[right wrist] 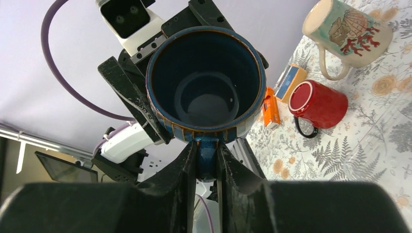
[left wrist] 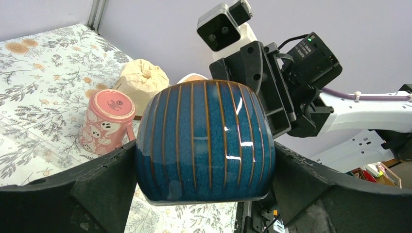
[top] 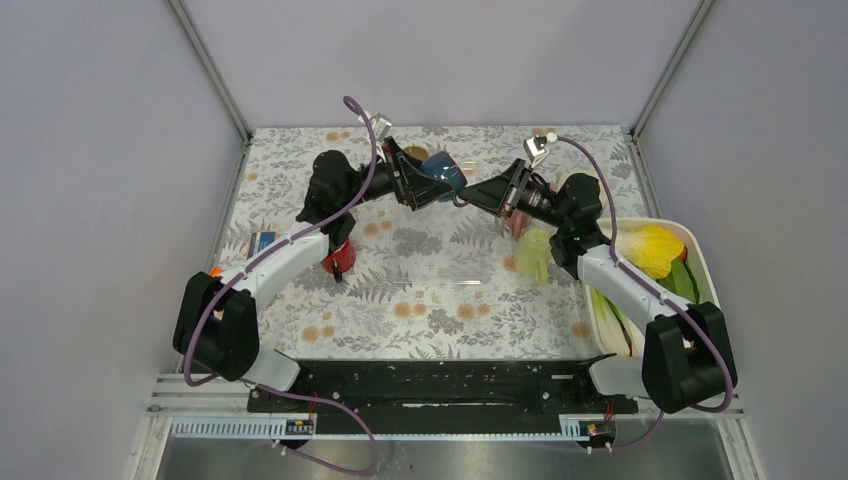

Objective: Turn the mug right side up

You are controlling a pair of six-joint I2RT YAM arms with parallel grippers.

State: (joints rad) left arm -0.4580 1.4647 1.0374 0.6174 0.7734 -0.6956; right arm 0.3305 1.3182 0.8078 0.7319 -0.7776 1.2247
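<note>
The right gripper (right wrist: 206, 151) is clenched on the handle (right wrist: 207, 158) of the blue mug (right wrist: 206, 97), which hangs in the air over the far middle of the bench (top: 430, 290). The mug lies sideways, mouth facing the right arm. The left gripper (left wrist: 206, 150) stands spread wide, its fingers (left wrist: 104, 184) right against the mug's striped sides; whether they press cannot be told. Below and around there is open room: a pink mug (left wrist: 107, 121) stands upside down on the bench behind, a red mug (right wrist: 318, 102) and a cream mug (right wrist: 347, 29) rest well apart to the left. The bench has a floral cover; a white bin (top: 700, 262) sits at its right edge; plain pale walls enclose it
</note>
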